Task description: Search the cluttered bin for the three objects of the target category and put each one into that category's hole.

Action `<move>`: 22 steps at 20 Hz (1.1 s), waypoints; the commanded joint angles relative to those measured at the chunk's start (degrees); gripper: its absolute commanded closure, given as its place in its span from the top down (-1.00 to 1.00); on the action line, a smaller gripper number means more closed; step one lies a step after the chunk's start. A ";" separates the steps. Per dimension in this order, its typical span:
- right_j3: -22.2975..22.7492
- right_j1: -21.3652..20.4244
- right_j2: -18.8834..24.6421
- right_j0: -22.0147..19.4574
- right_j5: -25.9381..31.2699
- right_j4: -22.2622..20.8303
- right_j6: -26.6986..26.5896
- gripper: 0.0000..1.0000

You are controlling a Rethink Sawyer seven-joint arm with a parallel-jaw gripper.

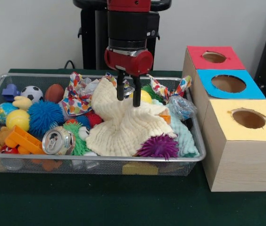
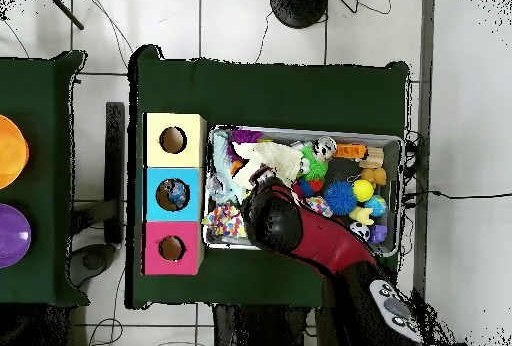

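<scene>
The silver wire mesh bin (image 1: pixel 100 160) is full of toys; it also shows in the overhead view (image 2: pixel 396 144). One crushed clear bottle (image 1: pixel 182 107) lies at the bin's right end, next to the boxes. The other bottles are hidden or not clear to me. The blue-topped box's hole (image 1: pixel 228 84) is the middle one of three; in the overhead view (image 2: pixel 173 194) something pale shows inside it. My gripper (image 1: pixel 128 100) hangs over the bin's middle, open, its fingertips just above a cream cloth (image 1: pixel 123 129). In the overhead view the arm (image 2: pixel 275 217) covers the gripper.
A red-topped box (image 1: pixel 215 57) and a yellow-topped box (image 1: pixel 248 118) flank the blue one. A silver can (image 1: pixel 57 140), a purple spiky ball (image 1: pixel 159 147) and a blue spiky ball (image 1: pixel 45 117) lie in the bin. Orange (image 2: pixel 8 152) and purple bowls sit on a side table.
</scene>
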State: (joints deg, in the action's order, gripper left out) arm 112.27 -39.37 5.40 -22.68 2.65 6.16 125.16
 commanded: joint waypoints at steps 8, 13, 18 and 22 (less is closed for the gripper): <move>5.14 -3.70 12.86 -5.26 8.45 -2.73 1.56 1.00; 7.45 -6.07 14.97 -6.89 10.02 -2.08 1.69 1.00; 7.79 -3.01 17.69 -9.32 9.16 -3.18 0.63 1.00; 6.69 3.21 19.49 -11.91 7.18 -6.05 -1.75 1.00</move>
State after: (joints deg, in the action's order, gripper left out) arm 117.52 -42.61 18.56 -31.67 6.29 4.07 125.16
